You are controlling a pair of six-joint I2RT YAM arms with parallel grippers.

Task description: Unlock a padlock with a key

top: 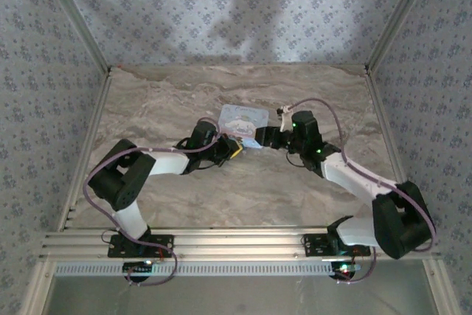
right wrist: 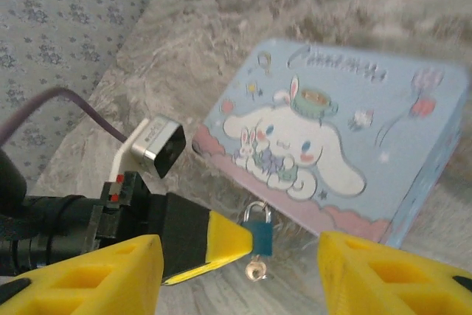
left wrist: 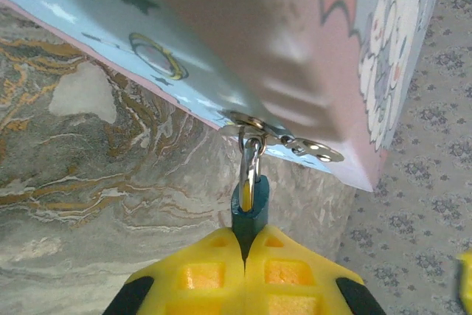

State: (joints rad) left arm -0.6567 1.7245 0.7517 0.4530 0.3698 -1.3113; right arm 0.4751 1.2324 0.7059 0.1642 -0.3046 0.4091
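Yellow left gripper (left wrist: 251, 241) pinching padlock (left wrist: 251, 208), right gripper (right wrist: 240, 254) parted

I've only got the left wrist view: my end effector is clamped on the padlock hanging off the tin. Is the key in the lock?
Observer: It looks so. The right wrist view shows a small key sticking out under the padlock.
Operator: Is the other arm gripping it?
Observer: No. The right end effector is open, its fingers wide to either side of the key.
Operator: And where is all this happening?
Observer: From above, the tin sits near the middle of the table, a little toward the far side.
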